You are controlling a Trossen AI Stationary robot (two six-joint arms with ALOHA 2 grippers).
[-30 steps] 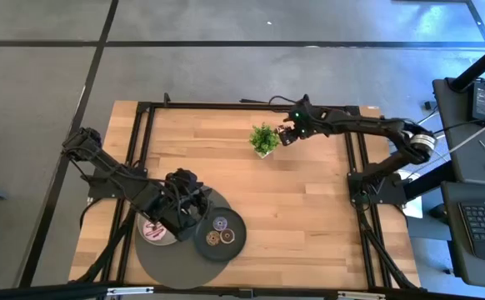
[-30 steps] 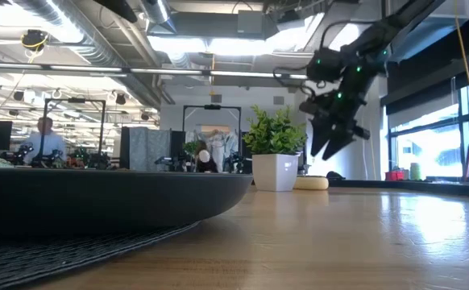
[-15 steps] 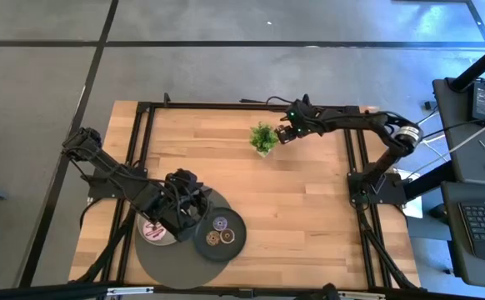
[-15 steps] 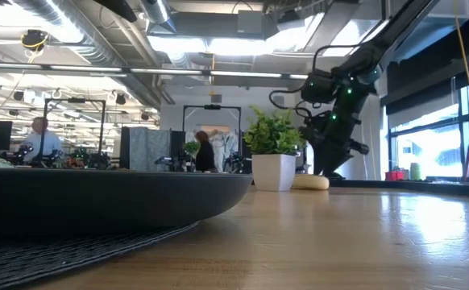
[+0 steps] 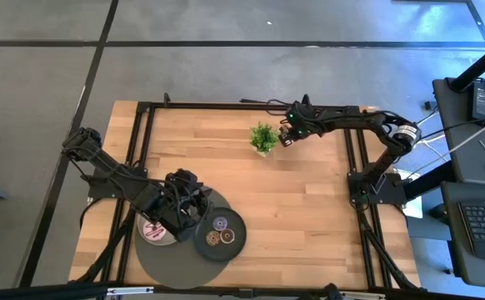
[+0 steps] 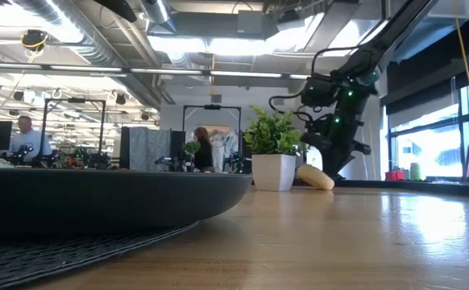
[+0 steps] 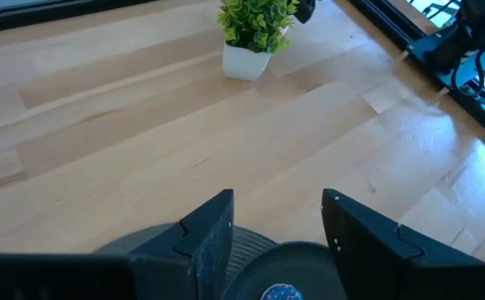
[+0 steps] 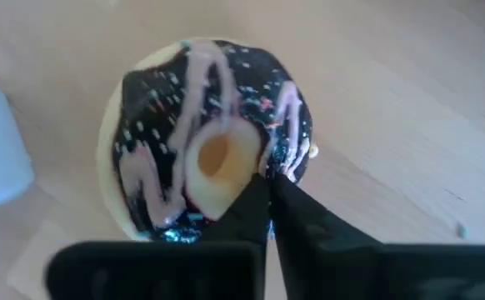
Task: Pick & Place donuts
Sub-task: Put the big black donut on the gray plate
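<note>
The table is pale, smooth planked wood with a satin sheen; the chocolate donut looks glossy-iced; the plates are matt grey, on a ribbed mat

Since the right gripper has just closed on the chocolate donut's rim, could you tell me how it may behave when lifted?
The chocolate donut already sits tilted in the right gripper, so it probably pivots. It looks rigid and light. If dropped, the ring might roll.
</note>
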